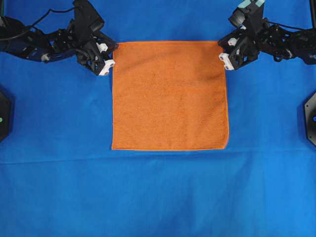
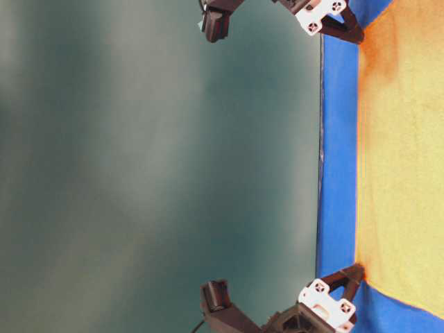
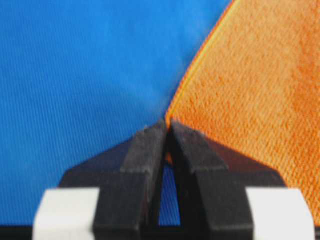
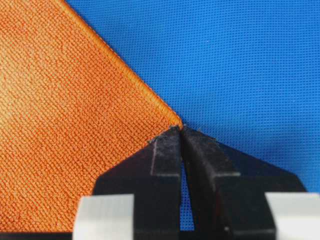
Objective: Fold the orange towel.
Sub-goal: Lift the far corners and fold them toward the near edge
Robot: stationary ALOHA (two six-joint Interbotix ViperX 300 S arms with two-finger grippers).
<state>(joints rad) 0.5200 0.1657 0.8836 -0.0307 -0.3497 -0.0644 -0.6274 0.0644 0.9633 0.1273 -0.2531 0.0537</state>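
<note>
Orange towel (image 1: 170,96) spread flat on blue table cover (image 1: 158,197). Left gripper (image 3: 168,125) and right gripper (image 4: 181,129) clenched on its far corners. Nothing blocking.

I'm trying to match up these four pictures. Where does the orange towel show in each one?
Overhead: the orange towel lies flat in the upper middle, on the blue cloth.
Table-level: along the right edge, picture turned sideways.
Left wrist: fills the right side, corner at the left tool.
Right wrist: fills the left side, corner at the right tool.
Shared landmark: the blue cloth.
</note>
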